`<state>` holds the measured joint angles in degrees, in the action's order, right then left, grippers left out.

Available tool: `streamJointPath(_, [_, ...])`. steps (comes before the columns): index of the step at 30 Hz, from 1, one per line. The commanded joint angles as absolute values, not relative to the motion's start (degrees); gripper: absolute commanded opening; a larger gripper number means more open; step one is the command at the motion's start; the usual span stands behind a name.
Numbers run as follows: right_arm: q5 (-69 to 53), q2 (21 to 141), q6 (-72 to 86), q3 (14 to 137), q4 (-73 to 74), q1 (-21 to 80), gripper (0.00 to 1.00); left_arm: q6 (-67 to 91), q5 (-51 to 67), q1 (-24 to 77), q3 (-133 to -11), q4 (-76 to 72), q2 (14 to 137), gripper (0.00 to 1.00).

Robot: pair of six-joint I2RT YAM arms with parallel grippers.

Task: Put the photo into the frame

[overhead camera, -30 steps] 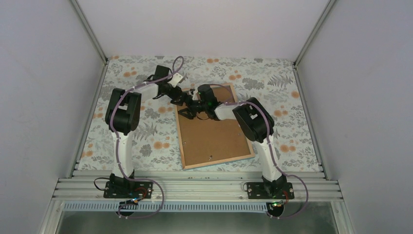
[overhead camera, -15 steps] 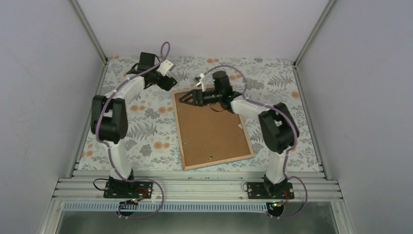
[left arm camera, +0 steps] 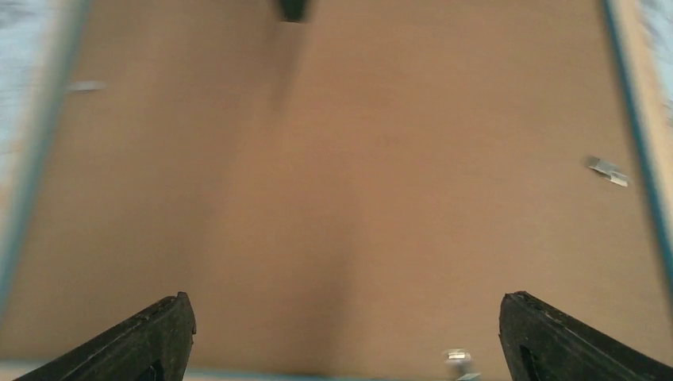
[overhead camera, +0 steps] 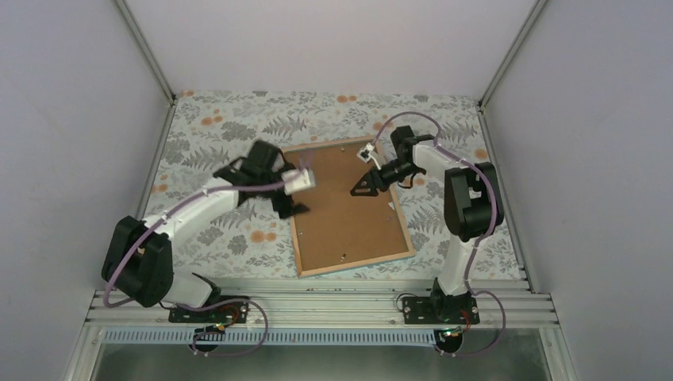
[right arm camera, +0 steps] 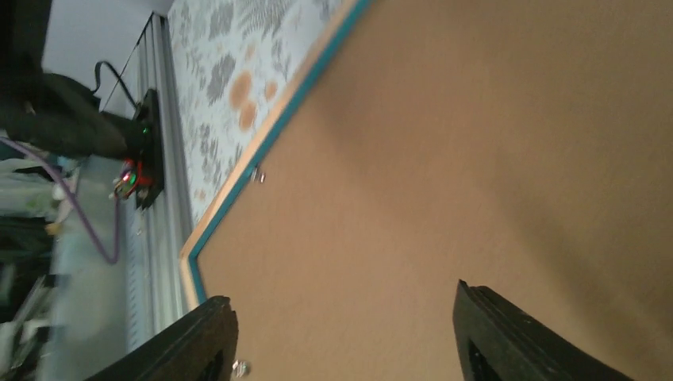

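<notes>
The frame lies back up on the floral table, its pale wood rim around a brown backing board. The photo is hidden. My left gripper hovers at the frame's left edge; in the left wrist view it stands wide open over the board with nothing between its fingers. My right gripper hangs over the board's far right part. In the right wrist view it is open and empty above the board, with the frame's teal inner edge to the left.
Small metal tabs sit along the frame's inner edge. The floral cloth surrounds the frame. Aluminium rails run along the near edge, and white walls enclose the other three sides.
My left arm has swung from the far left corner down to the frame's left edge, its jaws opening wide. My right arm has drawn back to the right, its jaws narrowing somewhat.
</notes>
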<state>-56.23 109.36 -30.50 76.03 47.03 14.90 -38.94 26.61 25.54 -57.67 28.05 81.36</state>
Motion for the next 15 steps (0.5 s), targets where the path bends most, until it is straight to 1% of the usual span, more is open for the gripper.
streamJointPath(1, [-55.29, 111.41, -45.77, 75.16, 61.95, 15.11, 0.62, -42.61, 21.78, 35.75, -51.03, 27.03, 79.75, 0.95])
streamJointPath(2, [-54.44, 111.33, -45.48, 73.93, 60.94, 15.05, 0.57, -42.26, 20.88, 37.89, -50.29, 26.19, 80.41, 0.94])
streamJointPath(4, [-52.25, 111.2, -44.87, 71.25, 58.55, 15.05, 0.51, -41.65, 18.42, 42.04, -49.87, 24.41, 82.15, 0.91])
streamJointPath(7, [-48.72, 111.23, -43.71, 68.42, 55.11, 14.91, 0.43, -40.77, 15.65, 46.39, -49.69, 21.46, 84.98, 0.84])
streamJointPath(10, [-46.76, 112.5, -43.31, 66.9, 54.2, 14.35, 0.36, -41.17, 14.52, 48.55, -48.73, 17.55, 87.09, 0.83])
streamJointPath(15, [-44.48, 115.87, -43.35, 65.64, 54.07, 12.86, 0.31, -41.53, 13.87, 51.51, -47.35, 11.98, 89.91, 0.83])
